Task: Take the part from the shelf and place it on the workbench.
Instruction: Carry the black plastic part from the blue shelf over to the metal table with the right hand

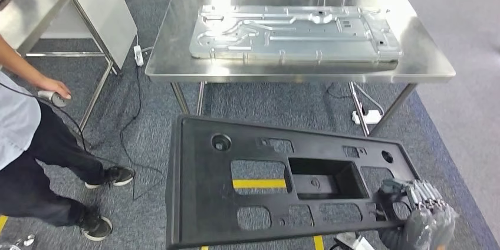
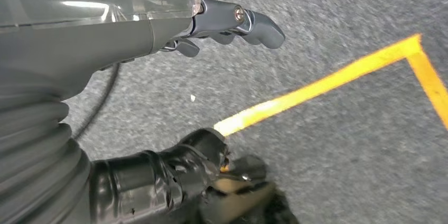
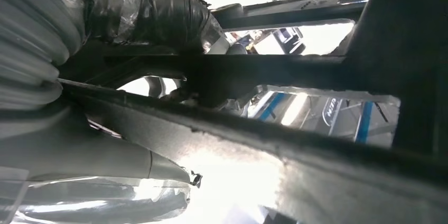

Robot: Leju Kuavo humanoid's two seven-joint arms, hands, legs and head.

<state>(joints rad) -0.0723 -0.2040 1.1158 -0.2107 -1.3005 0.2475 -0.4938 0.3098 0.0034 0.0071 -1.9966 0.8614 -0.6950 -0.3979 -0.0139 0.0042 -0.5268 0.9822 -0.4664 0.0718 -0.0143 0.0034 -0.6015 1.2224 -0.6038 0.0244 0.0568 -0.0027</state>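
A large black plastic panel point(image 1: 200, 191) with several cut-outs hangs low in front of me in the head view, short of the workbench point(image 1: 177, 68). My right hand point(image 1: 421, 211) grips the panel's near right edge. From the right wrist view, the panel point(image 3: 317, 155) is seen from beneath, and my taped thumb point(image 3: 158, 15) lies across one of its bars. My left hand point(image 2: 121, 39) hangs over the grey carpet, fingers point(image 2: 243, 20) apart from the thumb point(image 2: 158, 182), holding nothing.
A flat silver metal plate point(image 1: 295, 32) covers much of the workbench top. At the left, a person point(image 1: 23, 144) stands holding a small corded device point(image 1: 56, 98). Another steel table point(image 1: 35, 2) stands at the far left. Cables point(image 1: 130, 138) and yellow tape point(image 2: 317, 84) mark the floor.
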